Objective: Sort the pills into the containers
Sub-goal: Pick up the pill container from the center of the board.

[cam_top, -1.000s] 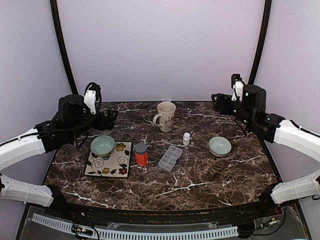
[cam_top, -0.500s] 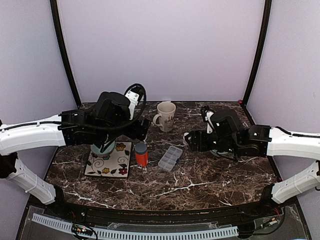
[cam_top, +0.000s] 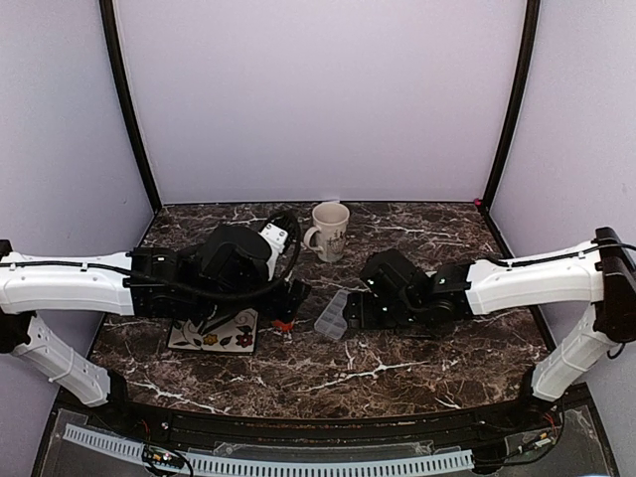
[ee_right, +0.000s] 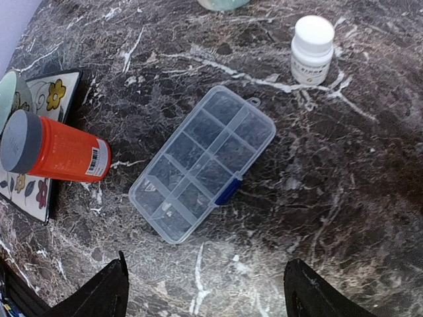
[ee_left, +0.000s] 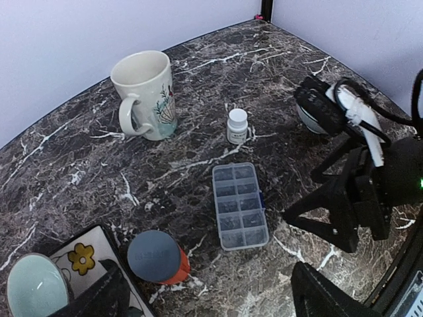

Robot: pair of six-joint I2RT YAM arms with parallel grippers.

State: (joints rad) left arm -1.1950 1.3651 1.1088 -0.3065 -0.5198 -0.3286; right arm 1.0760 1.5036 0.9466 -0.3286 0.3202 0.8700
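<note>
The containers are the compartments of one clear flat organiser box (cam_top: 333,316) (ee_left: 240,206) (ee_right: 202,163). It lies mid-table with its lid down and a blue clasp on one long side. I can make out no pills in any view. My left gripper (cam_top: 293,298) (ee_left: 211,305) hovers open above the table just left of the box, with nothing between its fingers. From the right, my right gripper (cam_top: 353,310) (ee_right: 208,298) hangs open over the bare marble at the box's near side, also holding nothing.
An orange bottle with a grey cap (ee_left: 157,256) (ee_right: 53,150) stands left of the box, beside a floral tile (cam_top: 214,333) carrying a pale green bowl (ee_left: 34,287). A small white bottle (ee_left: 237,125) (ee_right: 312,40) and a cream mug (cam_top: 329,230) stand behind.
Both arms have swung in from the table's outer sides and come down over the middle, so the two grippers now face each other across the organiser box.
</note>
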